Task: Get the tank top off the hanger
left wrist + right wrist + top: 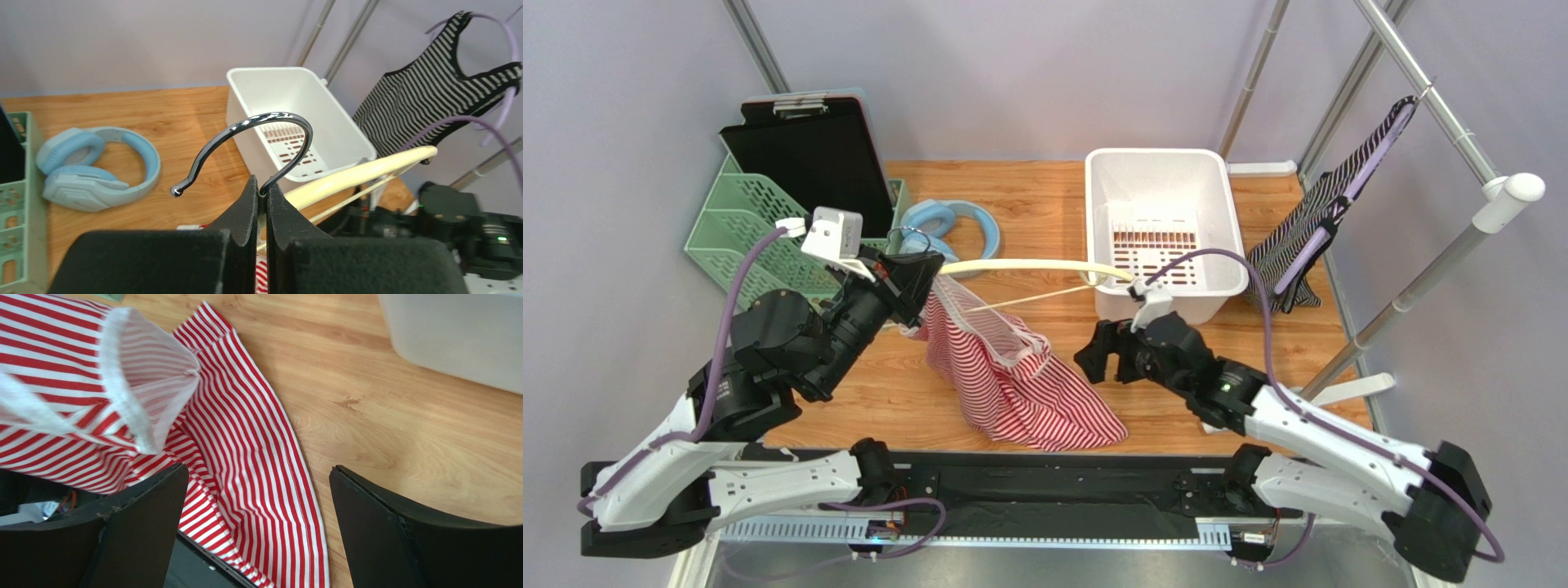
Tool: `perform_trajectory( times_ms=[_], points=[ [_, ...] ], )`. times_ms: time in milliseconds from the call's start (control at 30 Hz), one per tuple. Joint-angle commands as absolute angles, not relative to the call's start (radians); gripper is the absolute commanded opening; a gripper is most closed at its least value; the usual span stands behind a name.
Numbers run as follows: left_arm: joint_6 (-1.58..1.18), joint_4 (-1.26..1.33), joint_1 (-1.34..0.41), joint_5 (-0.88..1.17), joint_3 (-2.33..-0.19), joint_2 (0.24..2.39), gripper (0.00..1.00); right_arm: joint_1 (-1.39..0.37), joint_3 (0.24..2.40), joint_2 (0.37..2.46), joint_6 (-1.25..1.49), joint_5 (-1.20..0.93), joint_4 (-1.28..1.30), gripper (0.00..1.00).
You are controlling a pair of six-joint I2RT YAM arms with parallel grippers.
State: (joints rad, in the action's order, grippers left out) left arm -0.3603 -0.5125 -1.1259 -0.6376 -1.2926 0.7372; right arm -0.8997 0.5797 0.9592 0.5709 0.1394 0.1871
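A red-and-white striped tank top (1026, 386) hangs from the left end of a cream hanger (1026, 266) and drapes onto the table; it also shows in the right wrist view (245, 447). My left gripper (913, 284) is shut on the neck of the hanger's dark metal hook (258, 131), holding the hanger raised with its bar (362, 174) pointing right. My right gripper (1100, 355) is open and empty, just right of the tank top's hem, with its fingers (393, 533) apart above the cloth's edge.
A white basket (1161, 221) stands at the back centre. Blue headphones (946, 227) and a green file rack (750, 227) with a black clipboard are at the back left. A black-striped top (1320, 214) hangs on a purple hanger from the rail at right.
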Motion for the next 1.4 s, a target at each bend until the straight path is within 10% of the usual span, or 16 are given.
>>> perform_trajectory(
  times_ms=[0,400,900,1367],
  points=[
    [-0.255,-0.564,-1.124,-0.703,-1.384,0.767,0.0,-0.861,0.604,0.763,0.514,0.091,0.328,0.92],
    [-0.173,-0.759,-1.124,-0.459,-1.476,0.759,0.0,-0.781,1.005,0.488,0.391,-0.358,0.724,0.95],
    [-0.092,-0.756,-1.124,-0.035,-1.417,0.715,0.0,-0.804,1.172,0.912,0.759,-0.879,0.41,0.9],
    [-0.072,-0.718,-1.124,-0.006,-1.424,0.778,0.0,-0.994,1.215,1.049,0.884,-0.868,0.348,0.82]
  ],
)
